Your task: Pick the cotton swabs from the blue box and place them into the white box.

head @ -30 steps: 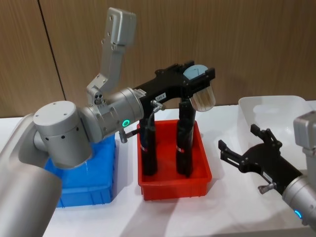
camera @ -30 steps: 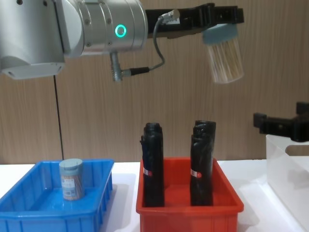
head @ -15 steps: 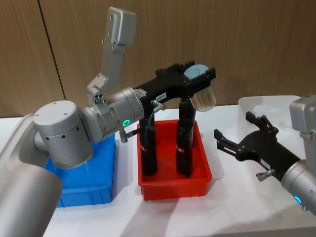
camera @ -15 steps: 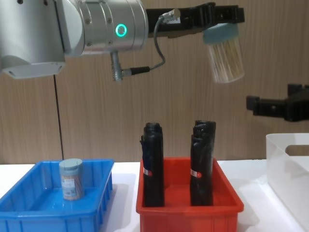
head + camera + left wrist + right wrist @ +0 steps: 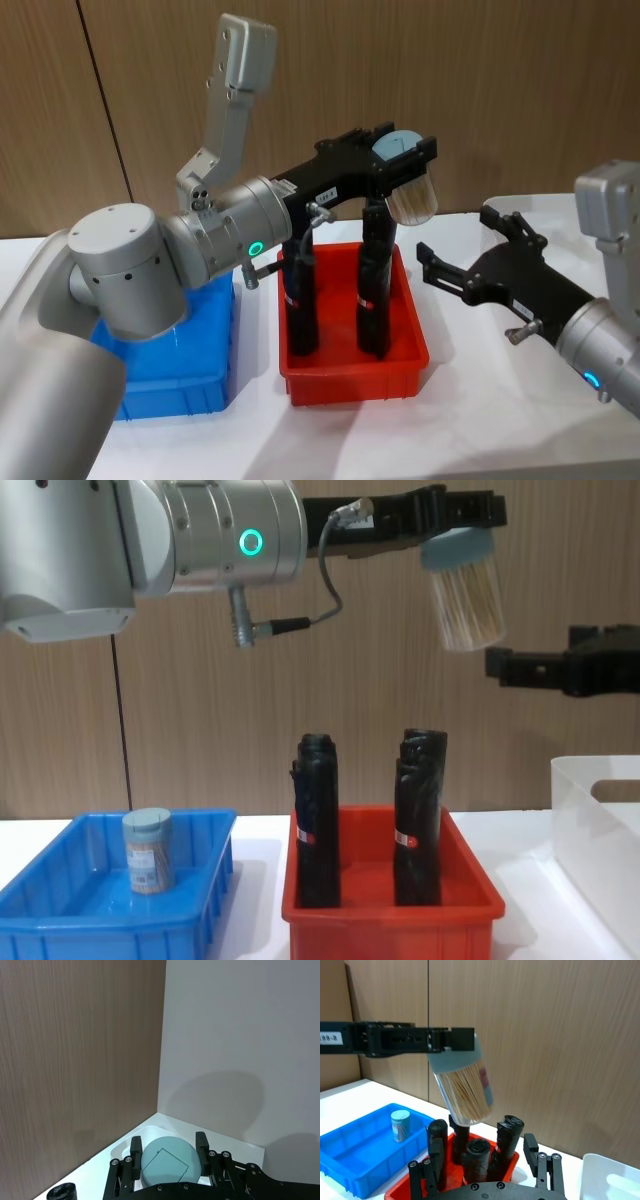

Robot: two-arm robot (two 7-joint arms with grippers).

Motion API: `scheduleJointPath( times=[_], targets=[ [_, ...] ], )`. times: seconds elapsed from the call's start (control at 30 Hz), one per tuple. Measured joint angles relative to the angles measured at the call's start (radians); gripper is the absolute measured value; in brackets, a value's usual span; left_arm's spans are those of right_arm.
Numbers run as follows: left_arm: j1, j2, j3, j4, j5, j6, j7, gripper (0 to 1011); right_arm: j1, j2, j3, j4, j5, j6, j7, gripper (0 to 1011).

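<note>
Hanging by its pale blue lid, one jar of cotton swabs (image 5: 412,195) is clamped in the left tool (image 5: 400,160), which is clenched around the lid. The clear body, packed with sticks, tilts below it. In the chest view the jar (image 5: 465,595) is high in the air over the right end of the red bin (image 5: 390,930), well above the four black rolls (image 5: 318,820) that stand upright inside that bin. The second jar (image 5: 148,852) stands upright in the blue box (image 5: 60,920), on the left of the red bin on the white table (image 5: 480,420). The right tool (image 5: 452,232) is in the air to the right of the held jar and apart from it. Its fingers are spread wide, with nothing between them, and they point toward the jar. Beyond it, at the far right of the table, stands the white box (image 5: 595,810); no jar can be seen in it.
</note>
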Motion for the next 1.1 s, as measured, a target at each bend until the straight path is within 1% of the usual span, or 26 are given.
scheduleJointPath(
  times=[0.07, 0.37, 1.1],
  targets=[
    [0.000, 0.000, 0.000, 0.000, 0.000, 0.000, 0.000, 659, 0.016, -0.009, -0.004, 0.002, 0.000, 0.011, 0.014, 1002],
    [0.000, 0.000, 0.000, 0.000, 0.000, 0.000, 0.000, 659, 0.047, -0.026, -0.013, 0.011, -0.007, 0.030, 0.038, 1002],
    [0.000, 0.000, 0.000, 0.000, 0.000, 0.000, 0.000, 659, 0.118, -0.063, -0.027, 0.073, -0.029, 0.052, 0.072, 1002]
  ],
)
